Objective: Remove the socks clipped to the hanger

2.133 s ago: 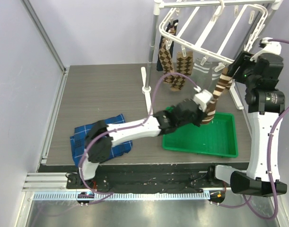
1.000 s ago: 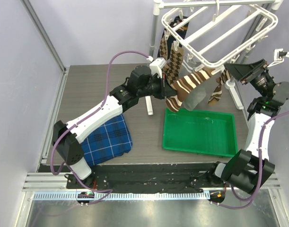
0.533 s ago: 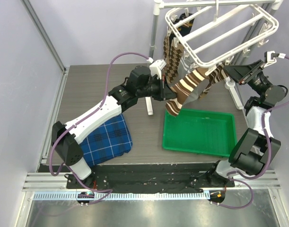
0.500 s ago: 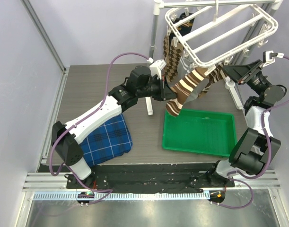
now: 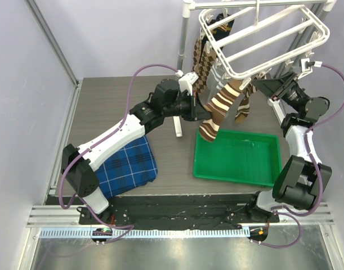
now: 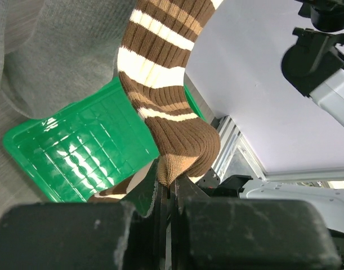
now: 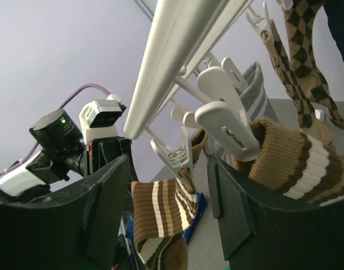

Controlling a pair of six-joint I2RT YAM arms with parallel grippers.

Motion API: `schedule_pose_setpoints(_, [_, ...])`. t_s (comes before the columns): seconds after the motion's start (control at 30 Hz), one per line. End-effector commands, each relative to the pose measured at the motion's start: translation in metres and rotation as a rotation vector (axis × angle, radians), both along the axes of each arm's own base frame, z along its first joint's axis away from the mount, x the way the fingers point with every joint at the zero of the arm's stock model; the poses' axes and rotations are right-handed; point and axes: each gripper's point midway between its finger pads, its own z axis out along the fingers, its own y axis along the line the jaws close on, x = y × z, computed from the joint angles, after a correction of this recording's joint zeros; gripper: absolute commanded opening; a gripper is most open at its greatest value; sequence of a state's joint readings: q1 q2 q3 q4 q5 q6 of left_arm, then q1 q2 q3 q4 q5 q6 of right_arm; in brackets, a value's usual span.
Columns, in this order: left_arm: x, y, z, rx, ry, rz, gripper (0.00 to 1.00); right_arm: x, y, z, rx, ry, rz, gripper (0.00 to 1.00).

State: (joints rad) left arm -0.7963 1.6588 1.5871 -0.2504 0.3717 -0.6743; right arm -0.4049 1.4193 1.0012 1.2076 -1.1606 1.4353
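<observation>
While the left gripper point(image 5: 201, 111) clamps the heel of a striped sock point(image 5: 222, 101) between its tight-shut fingers, the cuff stays clipped to the hanger point(image 5: 273, 39) — with clips point(image 7: 186, 166) showing between the right gripper's point(image 7: 169, 163) wide-apart fingers. Against half a second ago, the right gripper sits nearer the hanger and the sock hangs steeper. Counted: two striped socks, two diamond-patterned socks point(image 5: 204, 76), two grey socks point(image 6: 59, 50), one tray point(image 5: 239, 163)

Dangling socks point(image 5: 221, 106) and the pole point(image 5: 183, 45) block passage beneath the hanger point(image 5: 278, 54)
</observation>
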Motion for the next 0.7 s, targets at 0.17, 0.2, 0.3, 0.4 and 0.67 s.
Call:
schedule_pose_setpoints(0.17, [-0.008, 0.003, 0.028, -0.07, -0.049, -0.032, 0.0, 0.015, 0.009, -0.008, -0.351, -0.089, -0.266, 0.68])
schedule_pose_setpoints(0.2, [-0.008, 0.003, 0.027, -0.069, -0.048, -0.031, 0.0, 0.014, 0.013, -0.005, -0.309, -0.07, -0.237, 0.68])
schedule_pose_setpoints(0.3, [-0.008, 0.002, 0.026, -0.068, -0.049, -0.036, 0.0, 0.017, 0.016, -0.004, -0.279, -0.062, -0.185, 0.68])
schedule_pose_setpoints(0.4, [-0.008, 0.004, 0.027, -0.064, -0.057, -0.032, 0.0, 0.017, 0.019, -0.002, -0.251, -0.062, -0.155, 0.68])
schedule_pose_setpoints(0.67, [-0.007, 0.005, 0.023, -0.048, -0.06, -0.028, 0.0, 0.012, 0.025, 0.009, -0.214, -0.11, -0.127, 0.55])
